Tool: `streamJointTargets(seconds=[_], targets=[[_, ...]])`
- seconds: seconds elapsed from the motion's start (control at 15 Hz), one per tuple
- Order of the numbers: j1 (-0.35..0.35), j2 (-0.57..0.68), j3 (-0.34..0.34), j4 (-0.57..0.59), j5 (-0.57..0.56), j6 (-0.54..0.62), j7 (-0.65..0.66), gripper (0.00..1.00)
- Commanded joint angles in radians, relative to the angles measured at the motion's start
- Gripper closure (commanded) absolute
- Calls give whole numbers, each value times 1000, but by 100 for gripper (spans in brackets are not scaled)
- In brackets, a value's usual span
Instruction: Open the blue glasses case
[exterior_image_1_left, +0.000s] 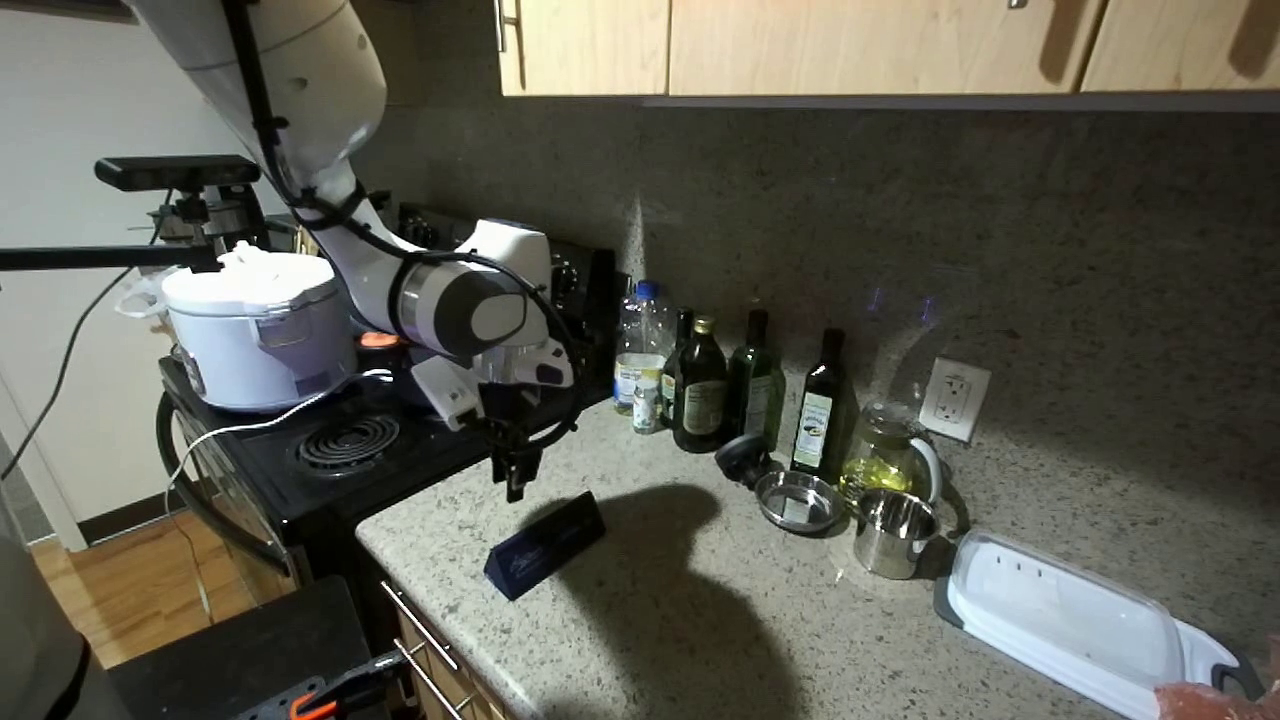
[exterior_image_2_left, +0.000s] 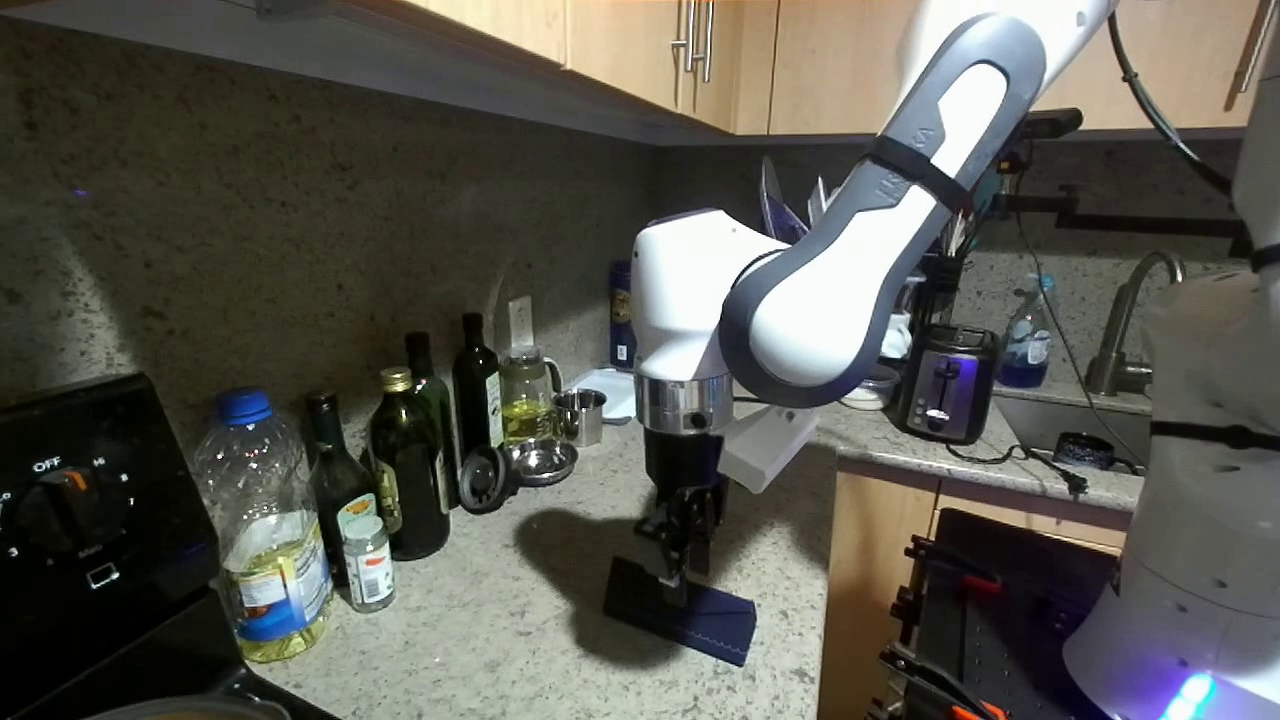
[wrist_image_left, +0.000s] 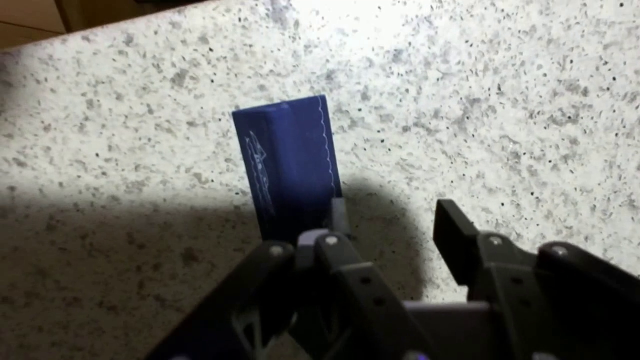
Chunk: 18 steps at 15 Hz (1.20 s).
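In the wrist view, the blue glasses case (wrist_image_left: 292, 160) lies on the speckled countertop (wrist_image_left: 150, 125), its upper end toward 12 o'clock, its lower end obscured. The case is dark navy and ridged lengthwise, with pale line artwork on the left face and a thin wavy line along the right edge. It lies at 10 o'clock from the gripper (wrist_image_left: 392, 217). The 9 o'clock fingertip (wrist_image_left: 340, 215) overlaps the case's right edge; contact cannot be determined. The 3 o'clock fingertip (wrist_image_left: 452, 240) stands well apart from the case; the jaws are spread. In an exterior view, the case (exterior_image_1_left: 548, 545) sits at 5 o'clock from the fingertips.
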Motion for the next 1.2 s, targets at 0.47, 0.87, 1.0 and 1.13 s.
streamJointTargets(seconds=[0.47,0.87,1.0,1.13], targets=[[-39,-8,-13,-23,-64,-46,24,36],[-54,36,-21,8,-67,-67,0,46],[-58,49,-25,16,-66,-73,-5,45],[-58,64,-30,27,-69,-81,-7,44]])
